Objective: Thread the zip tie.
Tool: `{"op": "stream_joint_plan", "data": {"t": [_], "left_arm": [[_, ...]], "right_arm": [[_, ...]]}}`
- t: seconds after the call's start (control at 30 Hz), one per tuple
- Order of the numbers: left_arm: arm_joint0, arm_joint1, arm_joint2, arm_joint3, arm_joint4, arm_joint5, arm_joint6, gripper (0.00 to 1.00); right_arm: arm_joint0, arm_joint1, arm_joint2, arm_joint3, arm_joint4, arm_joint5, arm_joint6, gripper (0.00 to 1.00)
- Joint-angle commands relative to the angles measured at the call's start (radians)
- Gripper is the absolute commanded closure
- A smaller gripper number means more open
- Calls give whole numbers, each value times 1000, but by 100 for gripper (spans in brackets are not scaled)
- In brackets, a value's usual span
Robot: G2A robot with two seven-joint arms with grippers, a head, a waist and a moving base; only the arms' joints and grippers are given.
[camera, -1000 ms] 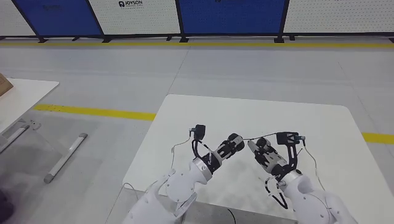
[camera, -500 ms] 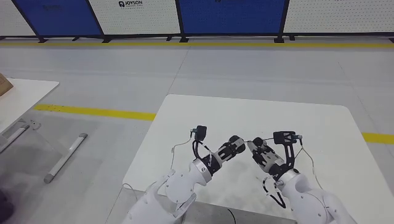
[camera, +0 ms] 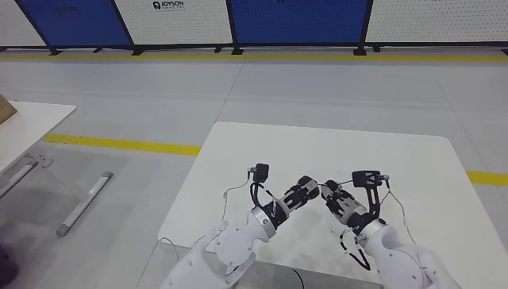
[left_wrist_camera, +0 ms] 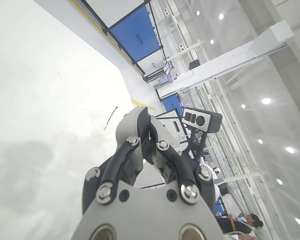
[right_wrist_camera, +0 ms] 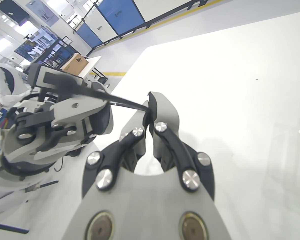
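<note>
The right gripper (right_wrist_camera: 150,107) pinches the zip tie (right_wrist_camera: 125,104), whose other part the closed left gripper (left_wrist_camera: 148,119) seems to hold above the table (camera: 397,154).

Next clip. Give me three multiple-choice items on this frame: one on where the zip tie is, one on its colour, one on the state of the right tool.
1. Where is the zip tie?
A. lying on the floor
B. spanning between the two tools
C. hanging from one tool alone

2. What colour is it?
A. white
B. yellow
C. black

3. The right tool is:
A. wide open
B. shut on the zip tie
C. shut on nothing

Key:
1 B: the strap runs from the left tool to the right tool, above the table.
2 C: it shows dark against the white table.
3 B: its fingers pinch the strap partway along.
</note>
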Motion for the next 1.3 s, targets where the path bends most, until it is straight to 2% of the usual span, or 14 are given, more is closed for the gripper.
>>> {"op": "stream_joint_plan", "data": {"t": [0.0,0.37,0.7,0.9,1.03,1.13,1.17,1.2,1.27], "left_arm": [[2,0,3,-5,3,-8,3,100],[24,2,-8,-44,3,-54,25,100],[37,4,-14,-75,1,-80,25,100],[53,8,-31,-107,-6,-106,26,100],[64,10,-47,-125,-29,-137,21,100],[73,12,-58,-131,-30,-139,19,100],[74,13,-65,-125,-19,-123,31,100],[72,13,-68,-121,-3,-108,48,100],[69,11,-65,-108,13,-90,73,100]], "right_arm": [[3,0,-2,2,-3,-1,9,100],[13,2,-10,16,-22,-2,42,100],[19,3,-14,34,-31,-1,58,100],[23,2,-16,47,-32,2,60,100],[26,2,-20,55,-36,6,62,100],[29,1,-23,58,-29,10,64,100],[31,1,-23,56,-19,12,66,60],[32,0,-22,54,-8,13,66,0],[30,-1,-15,47,13,17,57,0]]}}
